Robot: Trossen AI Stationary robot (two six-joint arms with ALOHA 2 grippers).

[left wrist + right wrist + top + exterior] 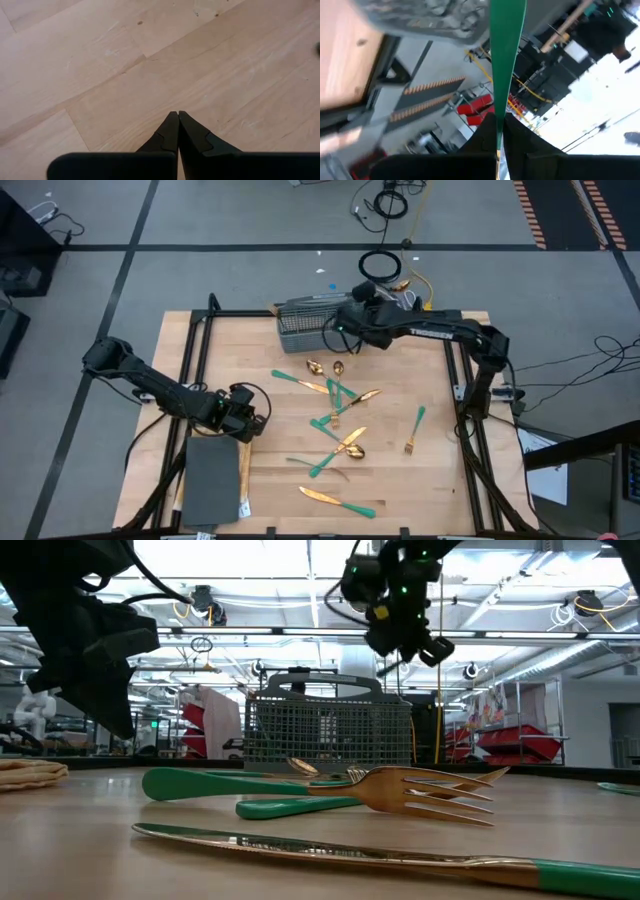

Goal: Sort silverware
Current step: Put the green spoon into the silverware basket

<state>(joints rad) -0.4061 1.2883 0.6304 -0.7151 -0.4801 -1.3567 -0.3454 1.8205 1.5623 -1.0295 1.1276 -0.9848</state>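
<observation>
Right gripper (340, 330) raised beside mesh basket (308, 323) at table's far edge, fingers clamped on teal handle (506, 55). Left gripper (178, 116) closed, empty, low over bare wood near slab (211, 480). Remaining silverware (340, 442) scattered mid-table.

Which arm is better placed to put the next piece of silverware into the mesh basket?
Right. The right gripper hangs beside the mesh basket, shut on a teal-handled utensil. The left gripper is shut and empty over bare table near the dark slab.

My surface (420, 470) is pale matt wood; the silverware (345, 442) gleams polished gold with smooth green handles; the basket (328, 730) is grey wire mesh.
</observation>
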